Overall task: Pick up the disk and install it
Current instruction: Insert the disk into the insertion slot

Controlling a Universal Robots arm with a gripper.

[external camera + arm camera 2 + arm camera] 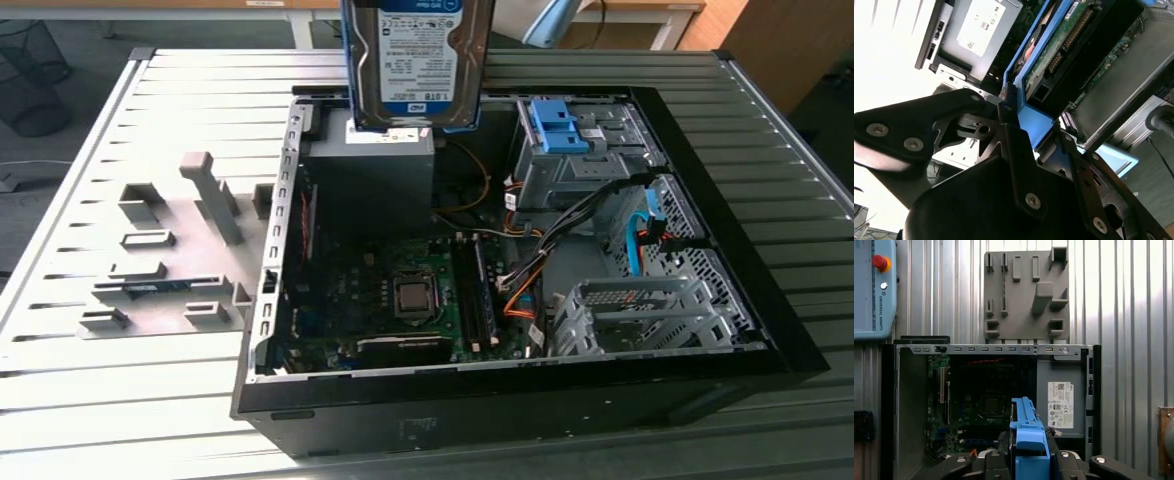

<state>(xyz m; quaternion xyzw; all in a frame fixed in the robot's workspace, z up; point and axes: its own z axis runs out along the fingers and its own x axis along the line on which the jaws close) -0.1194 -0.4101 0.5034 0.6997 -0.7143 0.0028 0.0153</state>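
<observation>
An open computer case [721, 350] lies on its side in the middle of the surface [747, 120]. A fixture plate [174, 260] lies just beside it on the exterior view's left. Inside the case, the power supply [367, 180] sits at the far end and the motherboard [387, 300] lies nearer. A far drive cage [574, 150] and a near drive cage [641, 310] line the exterior view's right. The disk [416, 60] hangs upright above the power supply, clamped in the tool [1034, 122].

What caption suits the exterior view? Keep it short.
The disk hangs upright over the open case on a slatted table.
</observation>
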